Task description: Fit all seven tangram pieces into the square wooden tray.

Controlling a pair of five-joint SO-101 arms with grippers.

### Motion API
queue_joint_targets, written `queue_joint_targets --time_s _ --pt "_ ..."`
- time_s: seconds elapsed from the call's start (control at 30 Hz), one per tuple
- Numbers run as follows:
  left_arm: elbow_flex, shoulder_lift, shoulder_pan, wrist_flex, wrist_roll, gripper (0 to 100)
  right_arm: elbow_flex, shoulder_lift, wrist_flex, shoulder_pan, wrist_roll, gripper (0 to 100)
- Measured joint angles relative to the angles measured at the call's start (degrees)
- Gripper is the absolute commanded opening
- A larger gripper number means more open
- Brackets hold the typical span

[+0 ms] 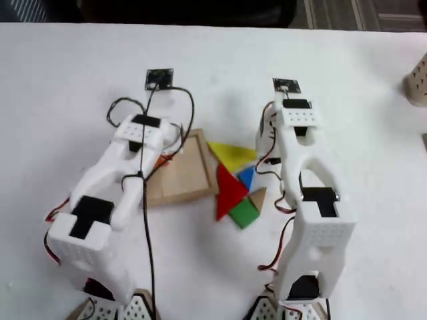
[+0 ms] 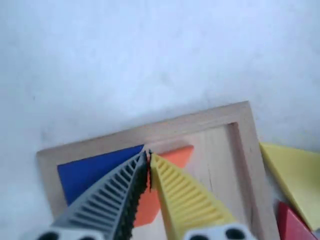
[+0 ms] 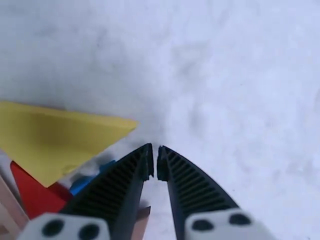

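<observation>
**Status.** Tray (image 2: 243,145) lies on the table (image 1: 360,133), skewed to the table edge. Two pieces are inside: a blue piece (image 2: 85,172) against the far rim and an orange piece (image 2: 176,154) touching it. Five lie clustered just beside the tray, on the side toward the right arm: yellow triangle (image 1: 232,155), red triangle (image 1: 229,190), small blue triangle (image 1: 246,177), green piece (image 1: 244,212) and tan piece (image 1: 257,197). Several of them touch or overlap.

**Grippers.** Left gripper (image 2: 148,159) hangs over the tray, with its tips above the seam between blue and orange. Its jaws are closed to a hairline and nothing is visible between them. Right gripper (image 3: 154,161) is over bare table beyond the yellow triangle's tip. Its jaws are also closed to a slit and hold nothing.

**Risks, as judged.**
- Pressing down with closed tips at the seam could ride one piece up over the other, or skid the tray sideways into the cluster.
- The loose pieces are packed tight, so lifting one may drag a neighbour or flip it on edge.
- The tray is skewed, so a piece brought in square to the table would catch on the rim.
- Whether the orange piece sits flat cannot be told, because the fingers cover part of it.
</observation>
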Motion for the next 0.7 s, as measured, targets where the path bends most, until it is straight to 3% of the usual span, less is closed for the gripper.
queue_joint_targets --time_s 0.7 --pt "-1.5 0.2 0.1 12.6 1.9 2 0.0 0.0 0.0 -0.1 2.2 1.7"
